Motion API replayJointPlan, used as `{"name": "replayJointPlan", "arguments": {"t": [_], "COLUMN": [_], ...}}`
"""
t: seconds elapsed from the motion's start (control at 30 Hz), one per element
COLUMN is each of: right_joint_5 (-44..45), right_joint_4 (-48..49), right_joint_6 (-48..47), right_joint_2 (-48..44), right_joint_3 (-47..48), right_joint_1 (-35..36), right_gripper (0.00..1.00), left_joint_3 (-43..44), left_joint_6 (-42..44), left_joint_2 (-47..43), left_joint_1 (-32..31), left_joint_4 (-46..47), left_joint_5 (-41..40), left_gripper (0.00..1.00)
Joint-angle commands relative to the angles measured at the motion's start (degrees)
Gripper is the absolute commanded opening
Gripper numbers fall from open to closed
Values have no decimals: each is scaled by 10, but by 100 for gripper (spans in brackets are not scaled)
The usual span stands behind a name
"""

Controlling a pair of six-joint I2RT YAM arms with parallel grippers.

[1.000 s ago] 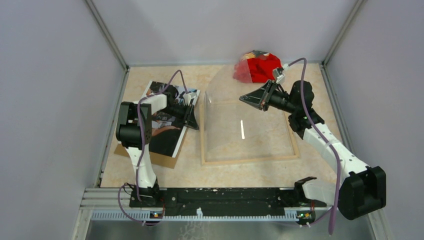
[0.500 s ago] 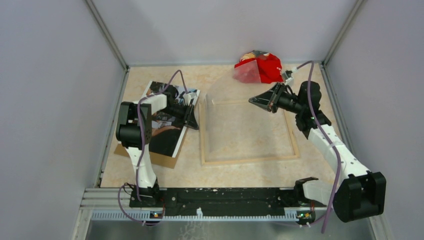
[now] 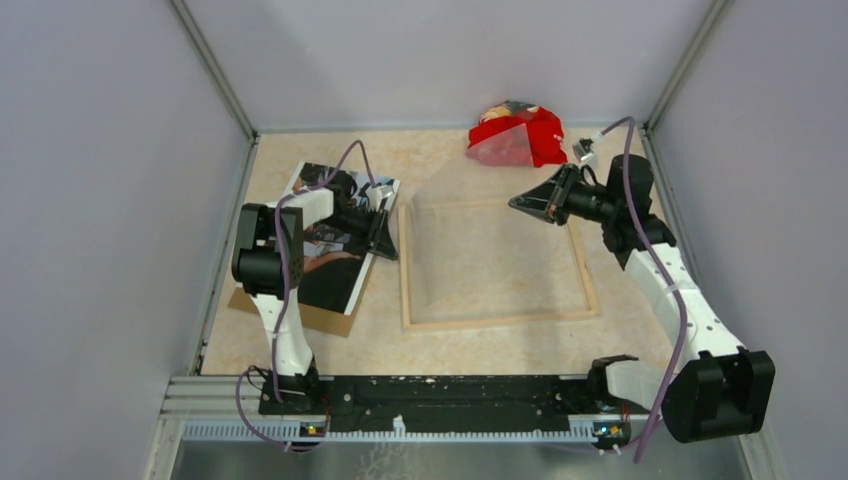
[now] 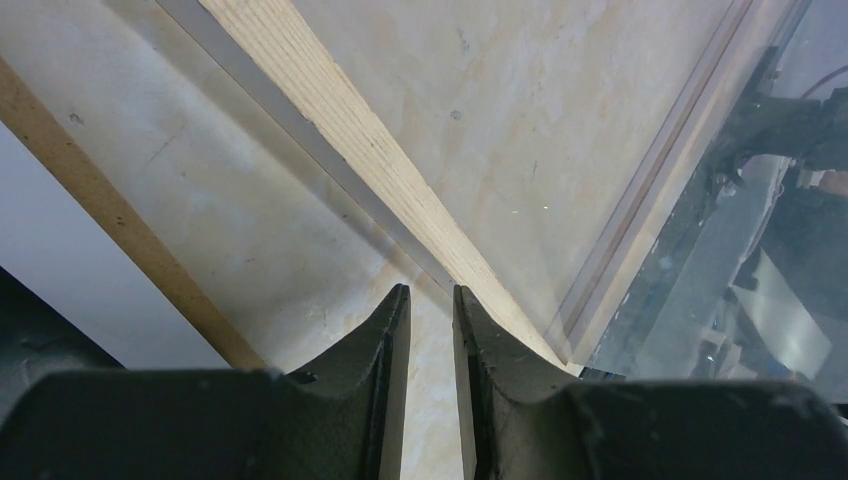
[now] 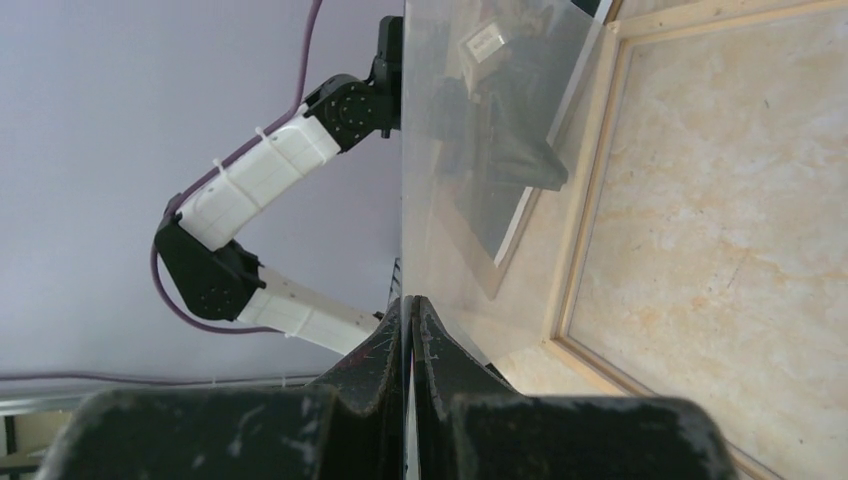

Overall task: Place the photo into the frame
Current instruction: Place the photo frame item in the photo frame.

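Top view, the frame [image 3: 500, 321]: lies flat at the middle of the table, wood side up.
Top view, the photo [image 3: 335, 270]: picture side up on a brown board [image 3: 300, 316], left of the frame and under the left arm.
Top view, right gripper [image 3: 522, 203]: pinches the raised edge of a clear pane [image 3: 465, 220]. The pane leans, and its low edge is down by the frame's left side.
Left wrist view, left gripper [image 4: 430, 292]: narrow gap with nothing inside. It hangs just beside the frame [image 4: 340, 120].
Right wrist view, right gripper [image 5: 410, 300]: closed tight on the thin edge of the clear pane [image 5: 480, 100].
Advice: I think the pane should tilt slowly, with its low edge used as a hinge, so that it does not slip.
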Motion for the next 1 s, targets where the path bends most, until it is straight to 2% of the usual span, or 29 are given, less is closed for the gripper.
{"name": "replayJointPlan", "arguments": {"t": [0.0, 0.33, 0.57, 0.97], "right_joint_5": [-13, -16, -1, 44], "right_joint_4": [-59, -82, -147, -189], "right_joint_6": [-54, -84, -157, -244], "right_joint_2": [-11, 0, 7, 36], "right_joint_3": [35, 20, 28, 20], "right_joint_1": [-19, -41, -69, -81], "right_gripper": [0, 0, 0, 0], "left_joint_3": [-4, -3, -3, -8], "left_joint_6": [5, 5, 5, 5], "left_joint_2": [-6, -4, -1, 1], "left_joint_1": [3, 3, 3, 3], "left_joint_4": [9, 8, 9, 11], "left_joint_5": [23, 23, 24, 25], "left_gripper": [28, 28, 28, 28]}}
